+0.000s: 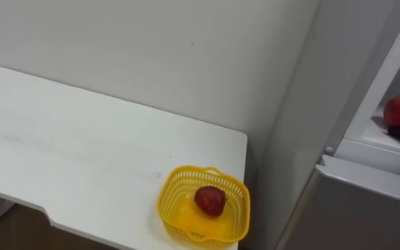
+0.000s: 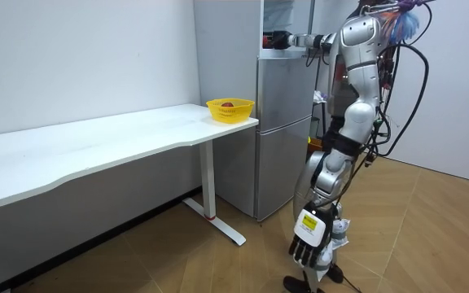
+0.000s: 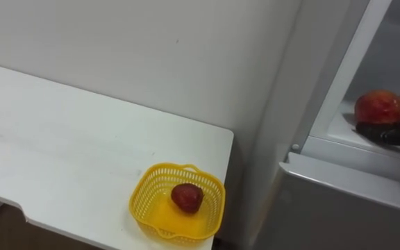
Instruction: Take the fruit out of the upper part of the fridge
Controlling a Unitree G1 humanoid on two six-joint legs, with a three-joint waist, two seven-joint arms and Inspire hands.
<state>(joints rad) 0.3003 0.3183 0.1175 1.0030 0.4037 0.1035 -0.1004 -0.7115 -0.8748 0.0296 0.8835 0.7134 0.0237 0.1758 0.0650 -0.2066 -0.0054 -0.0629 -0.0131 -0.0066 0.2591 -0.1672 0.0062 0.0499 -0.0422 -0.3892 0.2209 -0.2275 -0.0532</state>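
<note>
we see a round red fruit [image 3: 377,105] with smooth, patchy skin in the open top part of the tall grey metal fridge [image 3: 339,208]. it is at the white shelf [image 3: 333,130], near the front edge. we cannot tell if it rests on the shelf or is held just above it. the fruit is shaped like a ball, so we cannot tell a long side or which way it points.

the black right hand [image 3: 398,133] is in the top part too. its fingers curl round the fruit, some along its front and some at its far right side, touching it.

just beside the fridge is a flat white surface [image 3: 61,139] with a smooth top. on its near corner stands a yellow plastic basket [image 3: 139,194], squarish with soft corners and walls like a net. a smaller dark red fruit [image 3: 187,197] lies inside on the basket floor.

in the room view the robot stands at the fridge with its right arm lifted. the left hand [image 2: 308,234] hangs by its leg, fingers loose, holding nothing.
</note>
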